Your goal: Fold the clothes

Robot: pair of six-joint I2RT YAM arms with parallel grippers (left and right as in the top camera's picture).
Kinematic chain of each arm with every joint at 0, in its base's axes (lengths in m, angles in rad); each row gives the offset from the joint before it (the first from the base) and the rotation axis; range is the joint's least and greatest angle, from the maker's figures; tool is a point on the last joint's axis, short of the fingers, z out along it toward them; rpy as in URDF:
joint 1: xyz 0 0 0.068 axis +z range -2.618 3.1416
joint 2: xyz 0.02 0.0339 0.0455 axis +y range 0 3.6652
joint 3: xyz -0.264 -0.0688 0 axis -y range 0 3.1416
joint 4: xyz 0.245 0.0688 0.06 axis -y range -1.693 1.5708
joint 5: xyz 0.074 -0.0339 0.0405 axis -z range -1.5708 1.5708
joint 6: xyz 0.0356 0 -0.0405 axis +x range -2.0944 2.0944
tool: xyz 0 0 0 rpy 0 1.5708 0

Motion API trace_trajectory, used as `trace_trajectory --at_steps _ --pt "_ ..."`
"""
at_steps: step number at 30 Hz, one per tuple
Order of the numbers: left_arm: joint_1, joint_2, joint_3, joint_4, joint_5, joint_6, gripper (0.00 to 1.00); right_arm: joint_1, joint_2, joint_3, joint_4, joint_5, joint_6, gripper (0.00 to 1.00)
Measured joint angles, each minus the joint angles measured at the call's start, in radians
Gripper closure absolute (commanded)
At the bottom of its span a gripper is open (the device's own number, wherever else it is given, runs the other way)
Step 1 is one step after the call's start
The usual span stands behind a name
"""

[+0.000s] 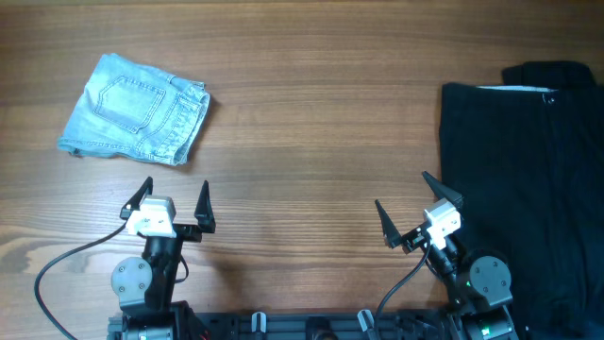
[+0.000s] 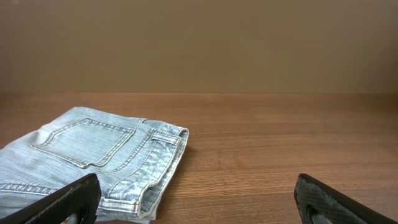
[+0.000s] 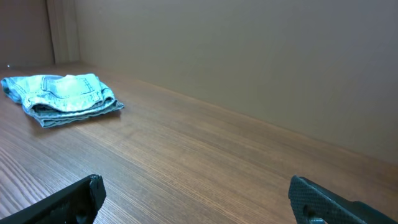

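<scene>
The black clothes (image 1: 528, 179) lie spread flat at the table's right side, reaching past the right and front edges, with a thin white strip near the top edge. They show only in the overhead view. My right gripper (image 1: 404, 202) is open and empty, just left of the black cloth and pointing away from it; it also shows in the right wrist view (image 3: 196, 199). My left gripper (image 1: 175, 197) is open and empty at the front left, apart from any cloth; it also shows in the left wrist view (image 2: 199, 202).
A folded light-blue denim garment (image 1: 135, 109) lies at the back left, also seen in the left wrist view (image 2: 93, 158) and the right wrist view (image 3: 61, 96). Bare wooden table (image 1: 311, 123) lies between the denim and the black cloth.
</scene>
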Motion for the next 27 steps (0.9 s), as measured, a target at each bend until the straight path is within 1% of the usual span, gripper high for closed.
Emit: trace_trajectory --at_steps 13,17,19,20,22,24,26,27 --pt "0.000 0.000 0.000 0.001 0.003 0.000 0.00 0.000 0.000 0.000 0.000 -0.003 0.000 0.01" --pt "0.000 0.000 0.000 0.009 0.066 -0.001 0.00 0.000 0.000 0.000 0.021 -0.027 0.035 0.00" --pt "0.000 0.000 -0.003 0.041 0.101 -0.003 0.00 0.000 0.000 0.000 0.083 -0.041 0.103 0.00" --pt "0.000 0.000 -0.006 0.098 0.137 -0.003 0.00 0.000 0.000 0.000 0.109 -0.042 0.135 0.00" --pt "0.000 0.000 -0.007 0.182 0.162 -0.004 0.00 0.000 0.000 0.005 0.119 -0.045 0.172 0.00" --pt "0.000 0.000 -0.001 0.220 0.174 -0.004 0.00 0.000 0.003 0.032 0.087 -0.045 0.198 0.00" --pt "0.000 0.000 0.015 0.209 0.182 -0.004 0.00 0.000 0.033 0.107 0.017 -0.033 0.215 0.00" --pt "0.000 0.005 0.037 0.182 0.182 -0.007 0.00 0.000 0.075 0.172 -0.043 -0.017 0.221 0.00"
